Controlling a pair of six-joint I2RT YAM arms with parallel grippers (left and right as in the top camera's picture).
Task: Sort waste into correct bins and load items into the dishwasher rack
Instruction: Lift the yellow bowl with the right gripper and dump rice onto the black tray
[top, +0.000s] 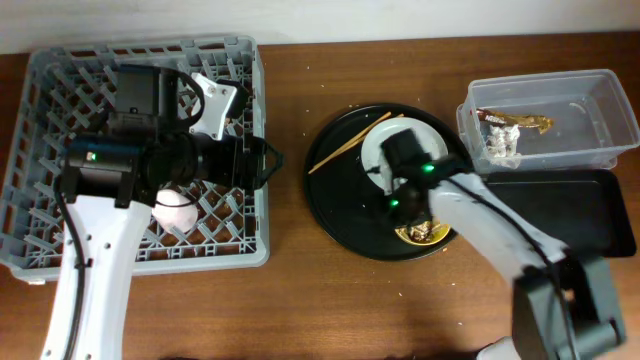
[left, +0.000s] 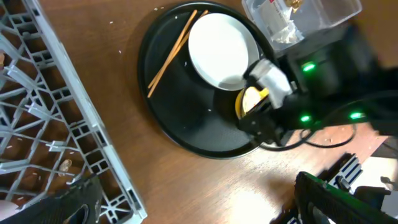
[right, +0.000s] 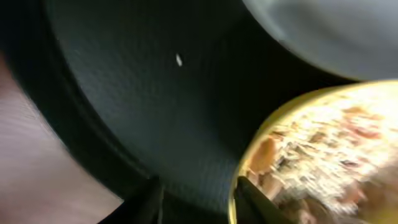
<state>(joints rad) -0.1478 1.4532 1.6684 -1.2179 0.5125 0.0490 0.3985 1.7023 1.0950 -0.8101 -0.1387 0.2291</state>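
The dishwasher rack (top: 40, 150) is placed left of the round tray (top: 335, 205); plate (top: 373, 155), chopsticks (top: 345, 147) and bowl (top: 425, 234) are laid on it; the tub (top: 590, 110) is set right.

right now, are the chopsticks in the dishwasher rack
No, the chopsticks lie on the round black tray beside the plate, outside the dishwasher rack.

Brown table (top: 300, 300) bears rack (top: 30, 150), round tray (top: 345, 215), clear tub (top: 600, 110), black tray (top: 590, 215).

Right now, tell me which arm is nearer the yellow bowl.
Right. The right gripper is at the bowl's rim; the left gripper hangs over the rack, well away.
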